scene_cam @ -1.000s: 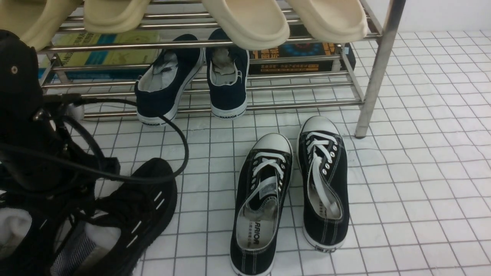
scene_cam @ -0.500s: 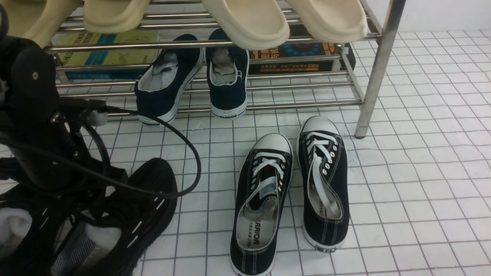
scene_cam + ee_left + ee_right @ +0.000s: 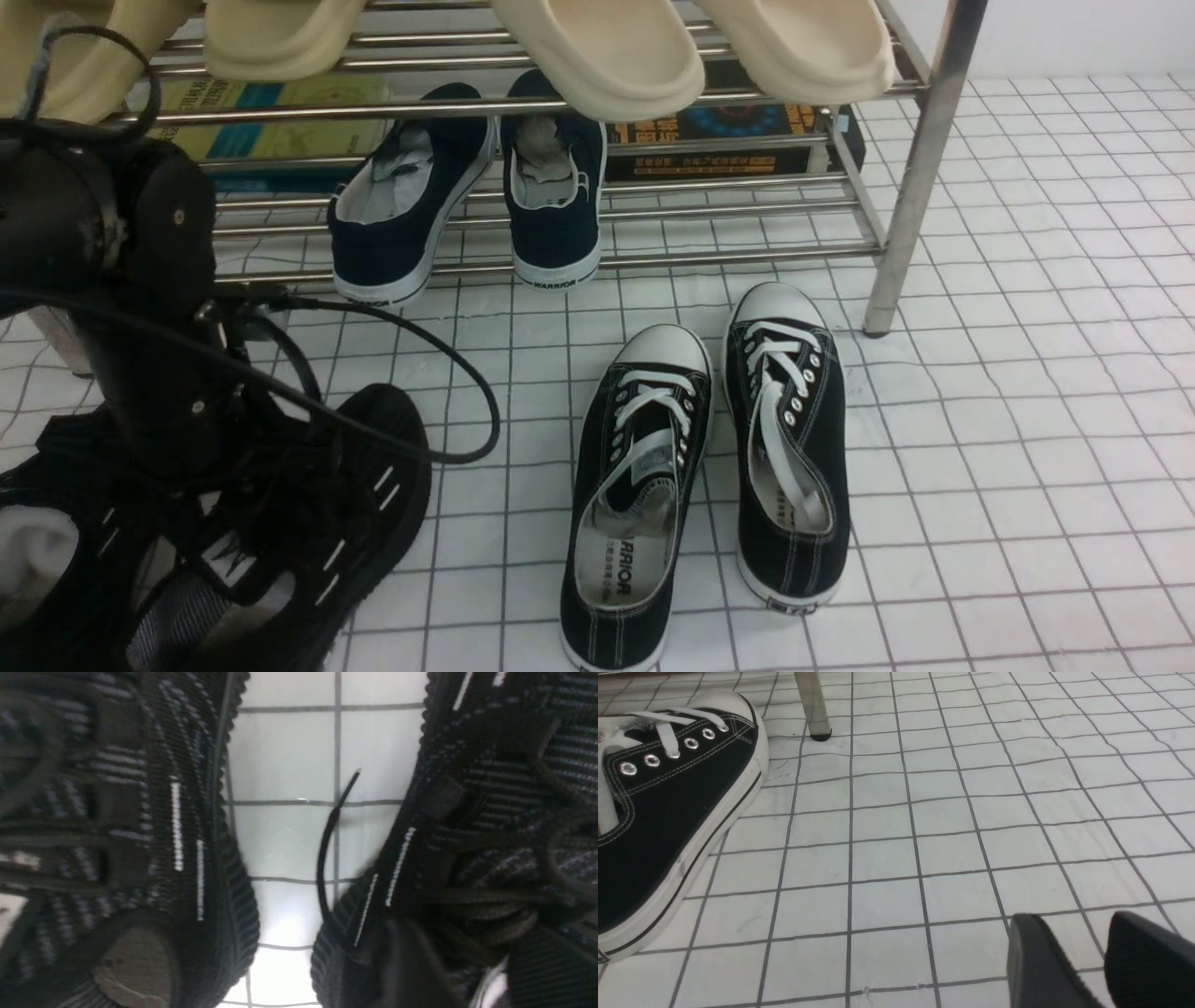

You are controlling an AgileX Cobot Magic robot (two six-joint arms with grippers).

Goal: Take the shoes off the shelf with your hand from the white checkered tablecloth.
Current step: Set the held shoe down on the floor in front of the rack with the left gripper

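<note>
Shoes (image 3: 369, 485) lie on the surface (image 3: 1027, 420) before the shelf (image 3: 920, 177), toward its left end. Left end effector (image 3: 271, 970) half open and closing over the knit shoes; hold apparently unsecured. Risk: loose lace (image 3: 327, 849) snags, dragging a shoe. Right end effector (image 3: 1087, 970) slightly parted, empty.

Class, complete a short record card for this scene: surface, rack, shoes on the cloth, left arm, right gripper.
Surface: white checkered tablecloth
Rack: steel shelf holding navy slip-ons, beige slippers above
On cloth: black knit shoes, near left; black canvas sneakers, centre
Left arm: over the knit shoes, its gripper hidden
Right gripper: fingers apart, empty, over the cloth
</note>
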